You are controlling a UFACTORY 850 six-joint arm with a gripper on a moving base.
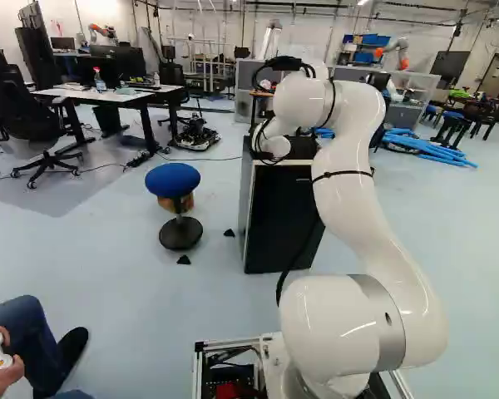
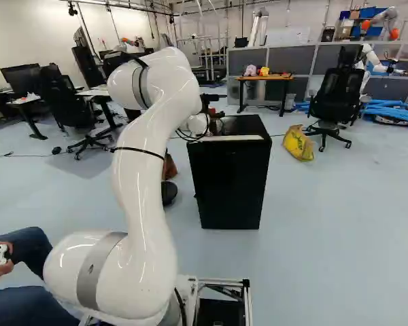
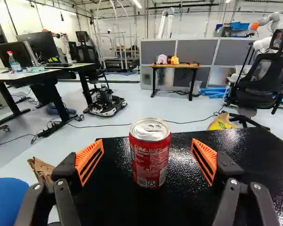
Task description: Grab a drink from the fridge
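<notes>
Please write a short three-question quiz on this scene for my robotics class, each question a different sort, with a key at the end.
1. Multiple choice: What does the red can stand on?
a) the wooden table
b) the black fridge
c) the floor

2. True or false: The gripper has closed on the can.

3. Fill in the blank: In the left base view, the seat of the round stool is ____.

Key:
1. b
2. False; the gripper is open, with a gap on either side of the can.
3. blue
</notes>
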